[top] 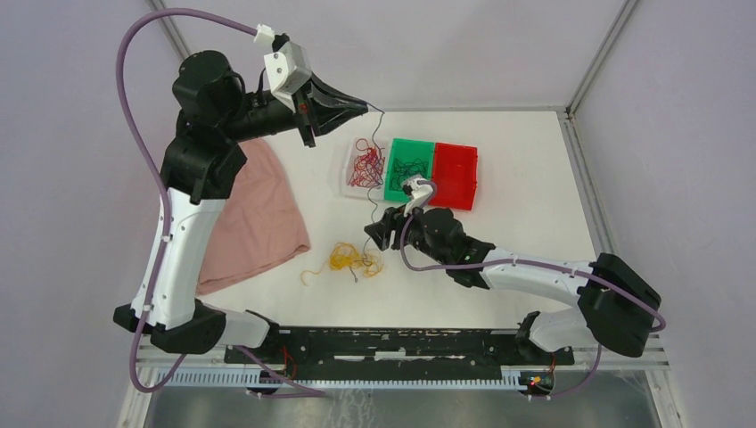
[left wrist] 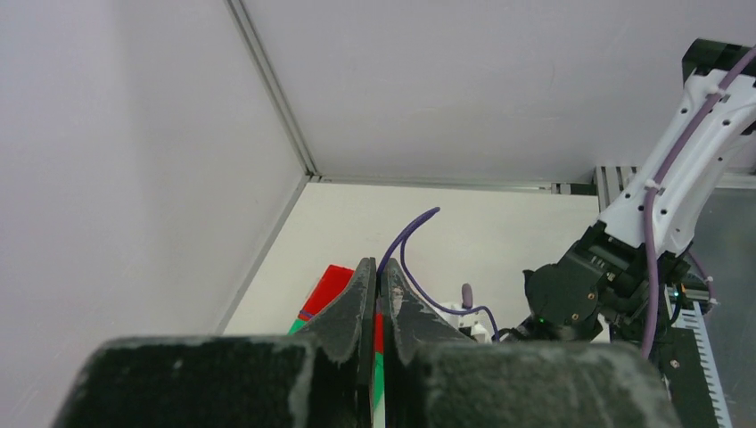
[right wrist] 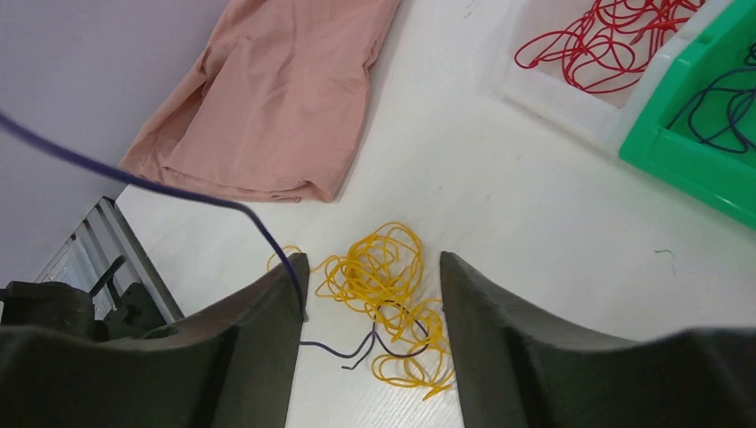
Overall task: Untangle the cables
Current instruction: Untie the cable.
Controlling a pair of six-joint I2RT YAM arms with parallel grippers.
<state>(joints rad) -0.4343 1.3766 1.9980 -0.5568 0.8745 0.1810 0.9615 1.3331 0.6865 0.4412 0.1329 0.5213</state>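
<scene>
From above: left gripper at upper centre pinching a thin dark-blue wire, strand trailing down to the curly yellow-orange wire tangle at lower centre; likely mid-extraction. Left wrist: pressed together, wire plainly visible. Right wrist: right gripper spread astride the tangle; next, probably closing on the dark-blue wire.

My closed left jaws hiding most of the red tray, dark cable running off the left edge, pink cloth cut at the top, green tray cut at the right, yellow cables partly behind my right jaws
</scene>
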